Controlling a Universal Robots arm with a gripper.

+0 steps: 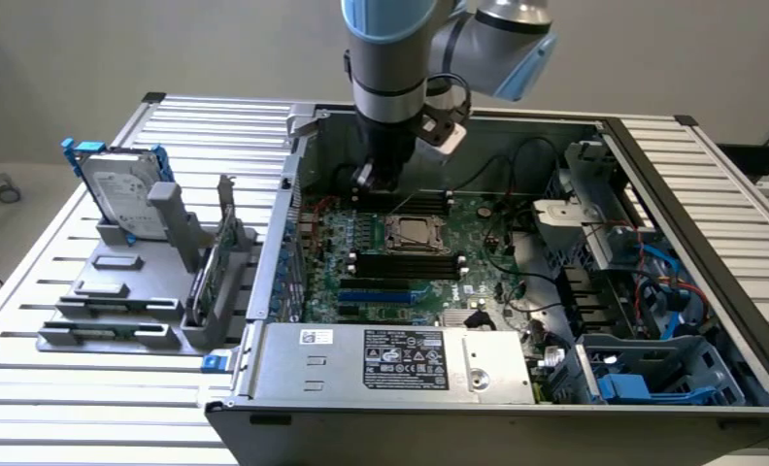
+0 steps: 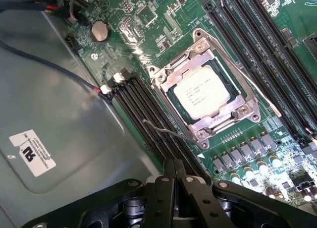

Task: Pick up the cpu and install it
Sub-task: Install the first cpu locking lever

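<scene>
Exterior view: I hang over the open computer case (image 1: 644, 146), gripper (image 1: 374, 180) low above the motherboard (image 1: 358, 267).

My fingers (image 2: 166, 188) are clenched together with nothing between them.

The cpu (image 1: 414, 233) lies flat in its socket mid-board, silver top up, with the metal socket frame (image 2: 171, 72) around it. My gripper (image 2: 174, 163) is near it at its 11 o'clock, not touching.

Black memory slots (image 2: 148, 114) run just beside the socket.

Power supply (image 1: 398, 359) at the cpu's 6 o'clock. Hard drive (image 1: 116, 189) outside the case, at 9 o'clock.
</scene>
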